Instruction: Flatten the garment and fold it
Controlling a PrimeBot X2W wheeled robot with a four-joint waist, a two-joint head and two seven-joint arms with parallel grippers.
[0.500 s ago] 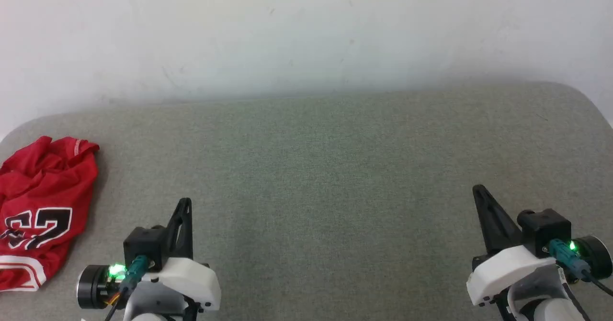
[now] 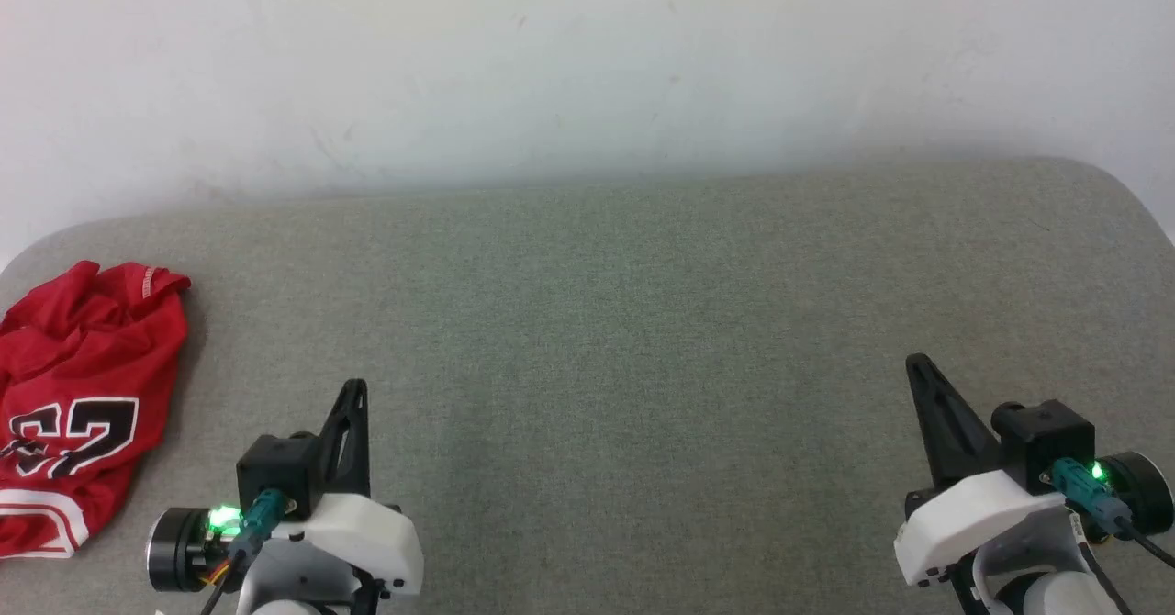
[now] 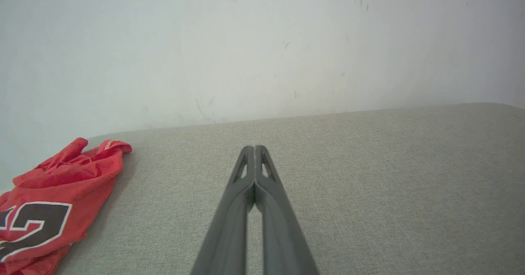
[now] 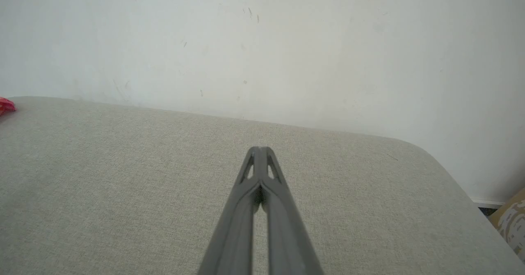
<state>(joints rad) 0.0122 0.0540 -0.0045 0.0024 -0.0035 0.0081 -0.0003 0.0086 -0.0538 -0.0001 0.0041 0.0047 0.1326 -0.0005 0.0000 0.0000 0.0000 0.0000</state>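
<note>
Left gripper (image 2: pixel 356 387) and right gripper (image 2: pixel 915 363) are pinched shut, empty, and the crumpled garment (image 2: pixel 83 395) lies well to the left one's left, by the table (image 2: pixel 643 340) edge, where a clumsy grab might drag it off.

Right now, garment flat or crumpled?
Crumpled: the garment lies in a wrinkled heap, fabric bunched over itself.

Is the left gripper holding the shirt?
No, the left gripper is shut and empty over the table, while the shirt lies crumpled off to its left.
</note>
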